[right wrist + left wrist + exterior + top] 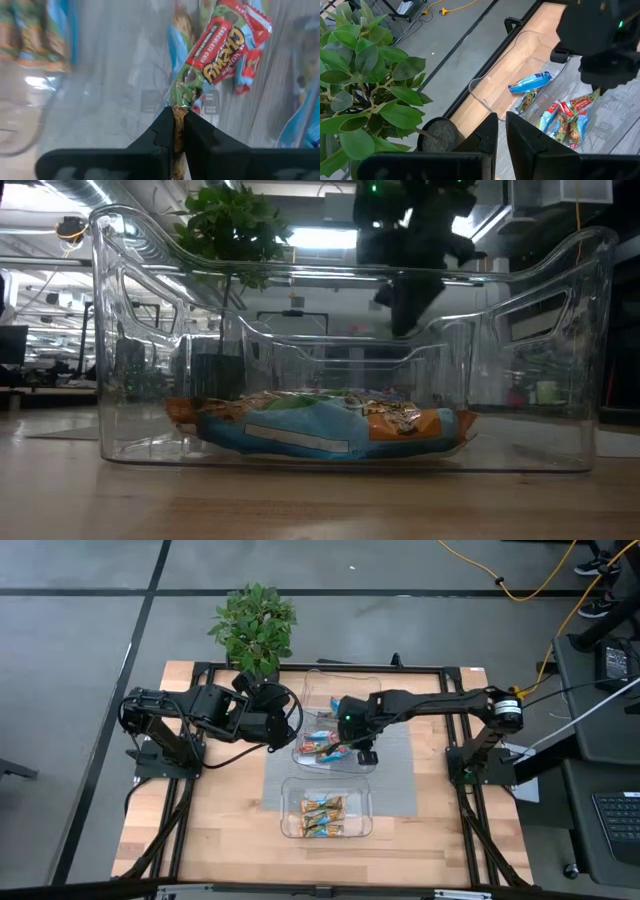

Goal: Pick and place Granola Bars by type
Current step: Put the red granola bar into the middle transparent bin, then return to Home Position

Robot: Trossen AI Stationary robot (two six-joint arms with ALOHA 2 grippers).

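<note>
Bars sit in three clear trays on my worktop (230,840): the near tray (326,810) has orange-gold and blue ones lying side by side, the middle tray (325,745) a loose heap, and the far tray (520,60) a single blue bar (530,82) lying flat. My right end effector (179,131) is over the middle tray with its fingers clenched on the end of a red chocolate chip bar (215,55). In the right wrist view that bar's long axis runs straight out from the fingertips, its free end pointing away from the end effector and overlapping the other bars (565,122) in the heap; I cannot tell whether it is lifted clear of them. My left end effector (501,131) waits beside the potted plant (254,628) at the worktop's far edge, fingers nearly together with only a thin gap and nothing between them.
</note>
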